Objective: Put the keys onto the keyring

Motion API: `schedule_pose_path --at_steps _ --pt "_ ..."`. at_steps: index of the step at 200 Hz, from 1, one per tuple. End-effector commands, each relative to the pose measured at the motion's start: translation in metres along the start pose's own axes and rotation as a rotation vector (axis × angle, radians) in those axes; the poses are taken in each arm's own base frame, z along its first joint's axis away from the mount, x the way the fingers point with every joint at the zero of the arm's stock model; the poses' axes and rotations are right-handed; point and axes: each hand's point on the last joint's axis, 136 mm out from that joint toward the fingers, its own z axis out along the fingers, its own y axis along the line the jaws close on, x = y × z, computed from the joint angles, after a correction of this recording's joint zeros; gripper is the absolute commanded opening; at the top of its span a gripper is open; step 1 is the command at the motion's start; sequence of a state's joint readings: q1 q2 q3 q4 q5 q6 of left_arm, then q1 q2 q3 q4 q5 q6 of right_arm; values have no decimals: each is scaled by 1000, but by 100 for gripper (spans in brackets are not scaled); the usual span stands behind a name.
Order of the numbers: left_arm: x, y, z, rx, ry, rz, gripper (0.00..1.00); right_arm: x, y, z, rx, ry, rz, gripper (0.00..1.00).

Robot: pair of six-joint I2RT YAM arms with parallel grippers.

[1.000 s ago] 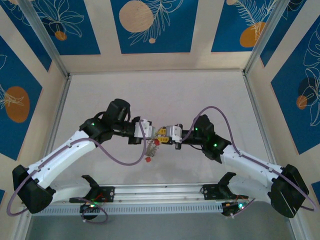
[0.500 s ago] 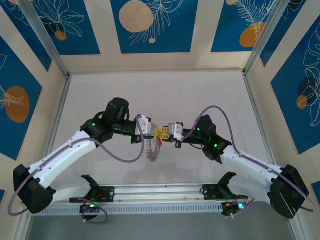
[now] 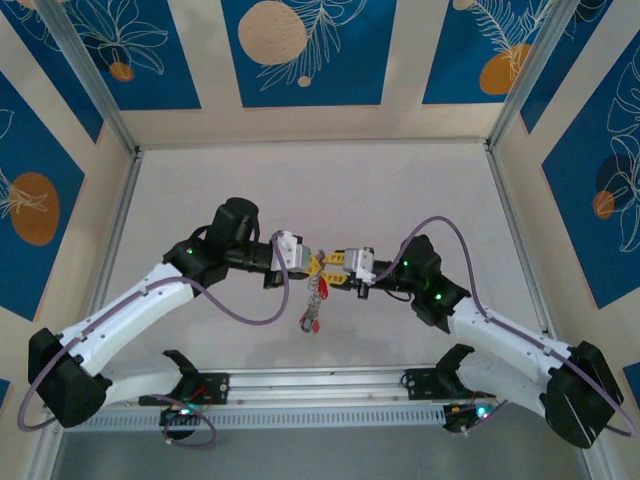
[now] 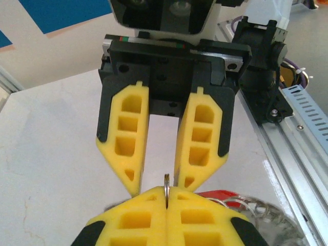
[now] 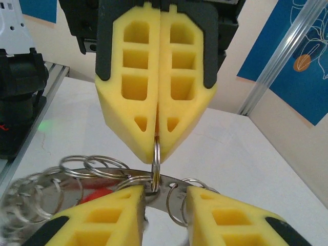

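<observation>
The keyring (image 5: 177, 190) (image 3: 318, 295) is a curved grey metal band with holes, carrying several small split rings (image 5: 77, 171). It hangs between the two grippers. My left gripper (image 4: 166, 192) is shut on one thin split ring (image 5: 156, 159) that passes through a hole in the band. My right gripper (image 5: 164, 190) faces it tip to tip, its yellow fingers (image 5: 110, 212) apart on either side of that ring and the band. A red key head (image 5: 95, 196) shows behind the band, and a red key (image 3: 311, 325) dangles at the bottom of the bunch.
Both arms meet over the middle of the white table (image 3: 400, 190), above the near half. The metal rail (image 3: 320, 385) with the arm bases runs along the near edge. Walls and aluminium posts (image 3: 95, 90) close in the sides and back.
The right gripper has backed slightly away from the left one and its fingers have parted. The bunch of rings and keys now hangs straighter below the fingertips, shifted slightly right.
</observation>
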State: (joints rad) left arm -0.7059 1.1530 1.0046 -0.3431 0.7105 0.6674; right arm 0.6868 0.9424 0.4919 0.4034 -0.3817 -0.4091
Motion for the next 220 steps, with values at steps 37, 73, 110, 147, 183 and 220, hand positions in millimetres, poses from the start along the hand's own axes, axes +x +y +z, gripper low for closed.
schedule_pose_path --at_steps 37,73,110,147,183,220 --pt "-15 -11 -8 50 -90 45 0 8 22 -16 -37 -7 120 42" --pt "-14 -11 -7 54 -86 41 0 20 29 -14 -27 19 170 43" --pt "-13 -10 -7 53 -80 31 0 24 39 -9 -32 8 198 42" --pt "-13 -12 -6 64 -86 25 0 28 38 -7 -11 15 194 42" --pt "-15 -16 -5 103 -100 27 0 30 33 -3 2 22 164 42" --pt "-15 -15 -3 110 -100 26 0 30 23 -8 31 19 143 47"
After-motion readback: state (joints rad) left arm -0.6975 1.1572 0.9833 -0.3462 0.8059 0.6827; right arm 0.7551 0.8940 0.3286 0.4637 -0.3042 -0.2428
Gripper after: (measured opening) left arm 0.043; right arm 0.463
